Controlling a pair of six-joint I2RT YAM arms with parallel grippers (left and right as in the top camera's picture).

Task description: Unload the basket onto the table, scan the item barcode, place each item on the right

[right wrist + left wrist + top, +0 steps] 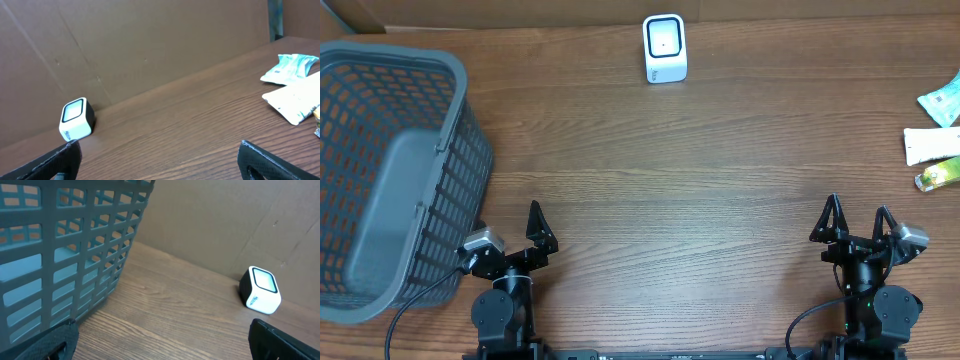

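Note:
The white barcode scanner [665, 48] stands at the table's far edge, its window facing up; it also shows in the left wrist view [260, 291] and the right wrist view [76, 119]. At the right edge lie a teal packet [942, 100], a white packet [930, 146] and a small green-yellow item [937, 174]. No barcode shows on any of them. My left gripper [520, 235] rests open at the near edge, nothing between its fingers [50, 345]. My right gripper [858, 215] is open and holds nothing, near and left of the packets [295, 100].
A large grey plastic basket [460, 110] fills the left side of the table, close beside my left gripper; its lattice wall [75, 255] takes up the left part of the left wrist view. A brown cardboard wall runs along the far edge behind the scanner.

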